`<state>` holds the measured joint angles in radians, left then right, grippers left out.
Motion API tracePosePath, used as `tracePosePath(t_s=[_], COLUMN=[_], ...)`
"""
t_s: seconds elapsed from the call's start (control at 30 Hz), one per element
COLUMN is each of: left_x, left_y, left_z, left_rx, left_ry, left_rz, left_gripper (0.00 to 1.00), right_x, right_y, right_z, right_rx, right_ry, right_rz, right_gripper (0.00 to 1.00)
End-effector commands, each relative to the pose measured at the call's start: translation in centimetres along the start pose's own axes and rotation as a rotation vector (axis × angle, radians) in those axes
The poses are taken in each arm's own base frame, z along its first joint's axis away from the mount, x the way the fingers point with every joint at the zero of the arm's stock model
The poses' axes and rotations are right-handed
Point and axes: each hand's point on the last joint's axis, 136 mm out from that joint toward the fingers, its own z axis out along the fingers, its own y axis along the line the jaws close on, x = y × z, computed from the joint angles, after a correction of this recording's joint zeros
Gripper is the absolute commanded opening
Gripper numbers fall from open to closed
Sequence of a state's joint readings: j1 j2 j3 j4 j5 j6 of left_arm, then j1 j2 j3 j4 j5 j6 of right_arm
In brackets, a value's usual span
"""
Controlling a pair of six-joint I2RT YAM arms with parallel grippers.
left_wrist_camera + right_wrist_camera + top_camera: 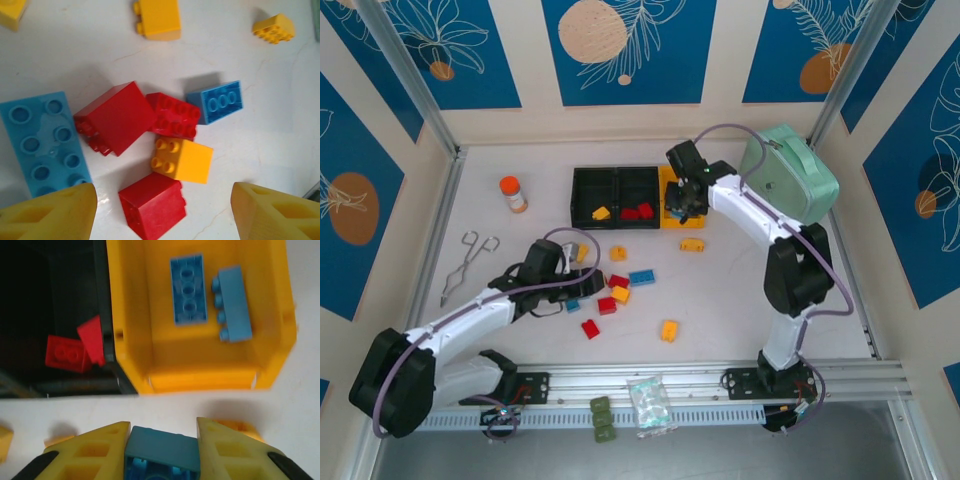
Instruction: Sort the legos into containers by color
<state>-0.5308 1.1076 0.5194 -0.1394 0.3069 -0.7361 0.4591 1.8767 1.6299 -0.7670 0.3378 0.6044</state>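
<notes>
At the right gripper (162, 456), pinched tight between the right fingers (95, 455): a held blue lego (162, 450), long axis running finger to finger, crosswise to the bins, flat top face up toward the camera. Hangs over the yellow-orange bin (200, 375), inside its front wall. Inside that bin, two more blues: a dark blue brick (188, 288), hollow underside up, long axis pointing away from the gripper, and just beside it a pale blue brick (232, 303) on its side, studs toward the dark one, roughly parallel to it. In the middle black bin (50, 300) next door, two red legos (65, 354) touching at a corner. From above, one yellow lego (601, 212) in the far-left black bin (593, 190). At the left gripper (162, 200), left fingers (50, 215) spread wide, gripping nothing, low over the loose pile on the table (75, 50). Between the tips, a red brick (152, 205), lying aslant; contact impossible to tell. Just beyond it a yellow brick (182, 160), studs leftward, and touching that a red block (175, 115), studs up. At the left, a long blue plate (45, 142), studs up, long axis pointing away from the fingers.
</notes>
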Motion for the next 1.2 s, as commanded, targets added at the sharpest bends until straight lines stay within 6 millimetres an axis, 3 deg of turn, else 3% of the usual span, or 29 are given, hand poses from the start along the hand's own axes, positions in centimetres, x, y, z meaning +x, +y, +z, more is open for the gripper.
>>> tracePosePath(t_s=[0.0,0.13,0.33,0.47,0.57,0.77,1.0,1.17], left_x=[-1.5,-2.2,-2.4,-2.1,-1.9,-1.9,-1.6,-1.4], left_y=[-3.0,-3.8,-3.9,-3.6,-3.4,-3.4,-3.1,-2.9], left_z=[-1.2,-1.5,-1.1,-0.7,-0.6,-0.4,-0.3,-0.5], left_rx=[0.077,0.088,0.088,0.082,0.081,0.083,0.074,0.067], left_ry=[-0.041,-0.048,-0.036,-0.025,-0.021,-0.017,-0.010,-0.010], left_rz=[0.041,0.060,0.060,0.054,0.051,0.046,0.041,0.038], left_gripper=[0.71,0.71,0.71,0.71,0.71,0.71,0.71,0.71], right_x=[-0.9,-2.8,-3.3,-3.2,-3.5,-3.8,-1.0,1.4], right_y=[-0.5,-0.4,-0.2,0.1,0.3,1.0,0.8,0.2], right_z=[2.2,4.4,7.2,7.6,6.7,3.4,-0.2,-1.4], right_rx=[0.031,0.022,0.032,0.030,0.026,-0.002,-0.027,-0.025], right_ry=[0.047,0.073,0.124,0.133,0.112,0.054,0.014,0.018], right_rz=[-0.010,0.036,0.069,0.074,0.062,0.035,-0.005,-0.027], right_gripper=[0.31,0.31,0.33,0.46,0.51,0.52,0.56,0.59])
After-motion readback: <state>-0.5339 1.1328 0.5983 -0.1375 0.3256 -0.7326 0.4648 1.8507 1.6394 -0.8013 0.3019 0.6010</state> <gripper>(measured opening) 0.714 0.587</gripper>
